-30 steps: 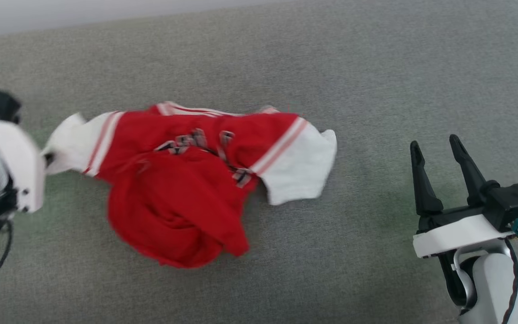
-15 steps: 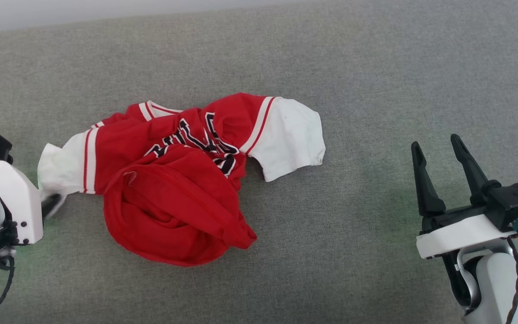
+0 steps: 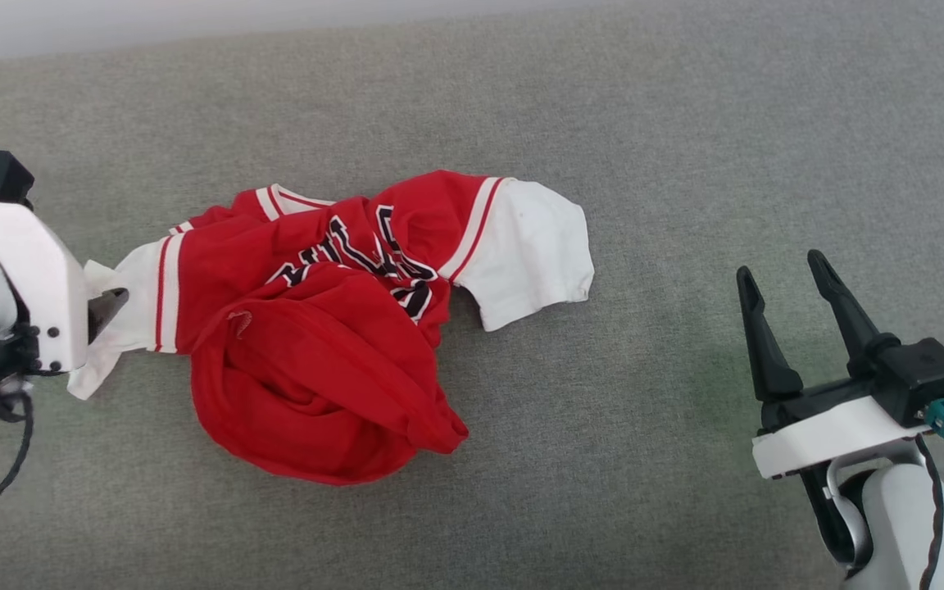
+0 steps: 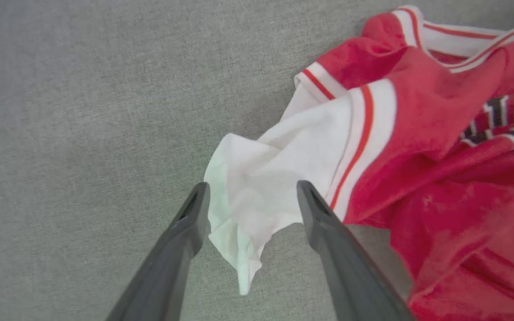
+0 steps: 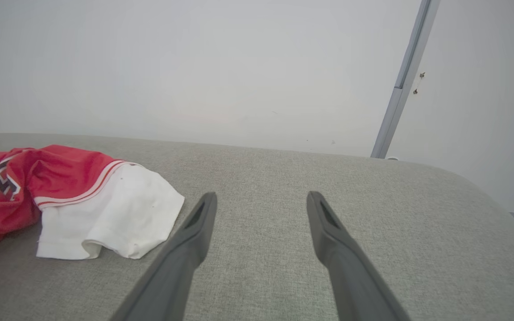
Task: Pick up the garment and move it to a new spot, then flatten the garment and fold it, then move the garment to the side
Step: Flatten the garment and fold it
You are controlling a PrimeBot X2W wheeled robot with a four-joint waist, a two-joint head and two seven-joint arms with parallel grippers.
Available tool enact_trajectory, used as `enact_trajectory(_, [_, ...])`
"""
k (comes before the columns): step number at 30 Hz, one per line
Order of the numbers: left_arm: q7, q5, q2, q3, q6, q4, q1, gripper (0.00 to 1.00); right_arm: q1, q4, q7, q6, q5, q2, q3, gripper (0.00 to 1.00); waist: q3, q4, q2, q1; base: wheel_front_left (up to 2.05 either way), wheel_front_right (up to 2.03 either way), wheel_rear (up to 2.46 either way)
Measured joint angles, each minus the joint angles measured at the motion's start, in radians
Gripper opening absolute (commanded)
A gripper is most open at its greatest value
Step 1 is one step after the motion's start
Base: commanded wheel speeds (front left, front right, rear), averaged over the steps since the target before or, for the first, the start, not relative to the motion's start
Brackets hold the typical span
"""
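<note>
Left gripper [image 4: 252, 185]: my fingers stand spread, with the end of one white sleeve [image 4: 279, 156] of the garment [image 3: 316, 360] lying slack between them (not pinched). The garment lies crumpled on the grey padded surface [image 3: 603, 106], its red body bunched in a heap below the creased black lettering [image 3: 357, 254] and its other sleeve [image 3: 533, 246] spread flat on the side away from my left gripper. Right gripper [image 3: 779, 264]: my fingers are likewise apart, holding nothing, well clear of that other sleeve.
</note>
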Motion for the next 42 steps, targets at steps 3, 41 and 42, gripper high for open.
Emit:
enact_trajectory(3, [0.030, -0.001, -0.030, -0.011, 0.018, 0.046, -0.011, 1.00, -0.013, -0.001, 0.000, 0.000, 0.005, -0.003, 0.006, 1.00, 0.011, -0.008, 0.0000, 0.0000, 0.00, 0.00, 0.00])
enact_trajectory(41, [-0.015, -0.132, 0.120, 0.034, 0.154, -0.342, 0.232, 1.00, -0.038, 0.004, 0.000, 0.000, 0.015, -0.019, 0.044, 1.00, 0.048, 0.056, 0.0000, 0.0000, 0.00, 0.00, 0.00])
enact_trajectory(42, [-0.014, -0.136, 0.128, 0.044, 0.157, -0.350, 0.228, 1.00, -0.038, 0.005, 0.000, 0.000, 0.017, -0.021, 0.047, 1.00, 0.048, 0.057, 0.0000, 0.0000, 0.00, 0.00, 0.00])
